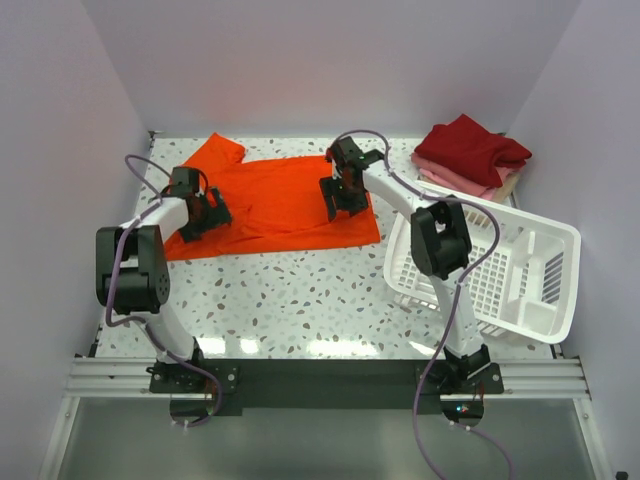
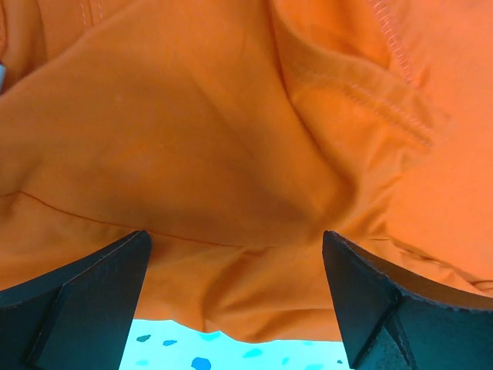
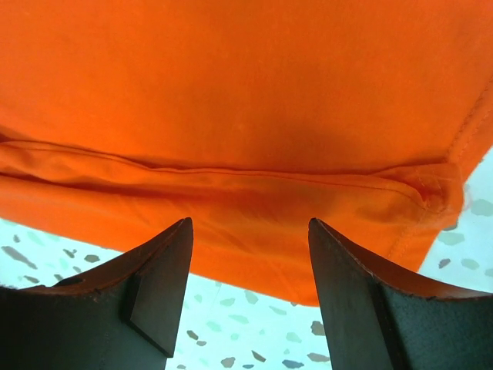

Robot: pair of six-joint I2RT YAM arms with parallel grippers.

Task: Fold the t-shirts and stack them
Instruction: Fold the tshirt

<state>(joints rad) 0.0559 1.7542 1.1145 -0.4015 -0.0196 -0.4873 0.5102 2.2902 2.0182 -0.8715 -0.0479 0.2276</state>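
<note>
A white basket [image 1: 520, 290] is located on the right side of the speckled table [image 1: 300, 300], close against the right arm. A stack of folded shirts [image 1: 470, 158] is placed in the far right corner behind the basket, with a dark red shirt on top and pink and beige edges showing below it. The orange shirt [image 1: 280, 200] is spread flat across the far middle of the table, apart from the stack.

The left gripper [image 1: 205, 215] is positioned over the shirt's left portion, near a sleeve. Its fingers are spread wide, and nothing is pinched between them. The right gripper [image 1: 345, 200] is positioned over the shirt's right portion, near a hemmed edge. Its fingers are also parted, less widely, and no cloth is gripped.

In the wrist views only part of the shirt is shown. Contact between fingertips and cloth cannot be determined. In the top view, cloth beneath both grippers is covered.
</note>
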